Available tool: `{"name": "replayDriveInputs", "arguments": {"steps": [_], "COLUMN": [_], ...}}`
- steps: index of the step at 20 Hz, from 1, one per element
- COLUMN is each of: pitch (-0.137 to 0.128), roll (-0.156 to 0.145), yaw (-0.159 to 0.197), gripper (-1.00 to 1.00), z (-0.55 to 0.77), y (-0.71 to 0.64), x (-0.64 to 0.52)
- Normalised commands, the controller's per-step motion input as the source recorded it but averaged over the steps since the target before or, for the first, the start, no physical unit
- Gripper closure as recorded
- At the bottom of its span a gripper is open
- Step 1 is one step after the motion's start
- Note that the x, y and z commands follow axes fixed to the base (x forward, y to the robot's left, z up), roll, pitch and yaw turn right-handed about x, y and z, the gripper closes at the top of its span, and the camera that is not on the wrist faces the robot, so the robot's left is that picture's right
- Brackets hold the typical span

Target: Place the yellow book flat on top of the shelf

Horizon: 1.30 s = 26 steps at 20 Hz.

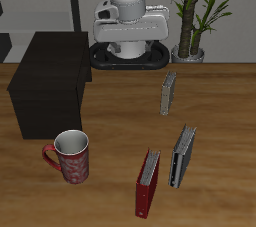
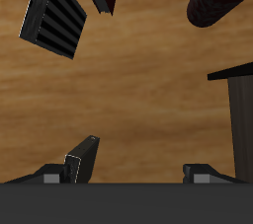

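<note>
The yellow book (image 1: 168, 93) stands upright on its edge on the table, in front of the robot's base. The shelf (image 1: 50, 81), a big dark box with a flat bare top, stands at the table's side. My gripper (image 1: 130, 43) hangs high near the robot's base, farther back than the book and apart from it. In the wrist view the gripper (image 2: 128, 176) is open and empty, fingers (image 2: 59, 174) wide apart. A thin upright slab with a pale edge (image 2: 84, 156) beside one finger looks like the yellow book. A corner of the shelf (image 2: 237, 110) also shows there.
A red patterned mug (image 1: 70, 157) stands in front of the shelf. A red book (image 1: 148, 183) and a dark grey book (image 1: 183, 156) stand upright near the table's front edge. A potted plant (image 1: 195, 16) stands at the back.
</note>
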Motion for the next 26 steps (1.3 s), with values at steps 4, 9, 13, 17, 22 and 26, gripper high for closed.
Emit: {"name": "replayDriveInputs", "arguments": {"steps": [4, 9, 13, 17, 22, 26], "pitch": [-0.005, -0.036, -0.079, -0.071, -0.025, -0.018], "roll": [-0.005, -0.032, -0.064, -0.05, -0.011, 0.049], "yaw": [0.006, -0.012, -0.063, -0.046, -0.059, -0.026], "gripper": [-1.0, -1.0, -1.0, -1.0, -1.0, -1.0], "z": [-0.08, -0.05, -0.15, -0.13, -0.1, -0.24], "y": [0.13, 0.15, 0.17, 0.17, 0.19, 0.33], "x": [-0.05, -0.08, -0.31, -0.3, -0.17, -0.29]}}
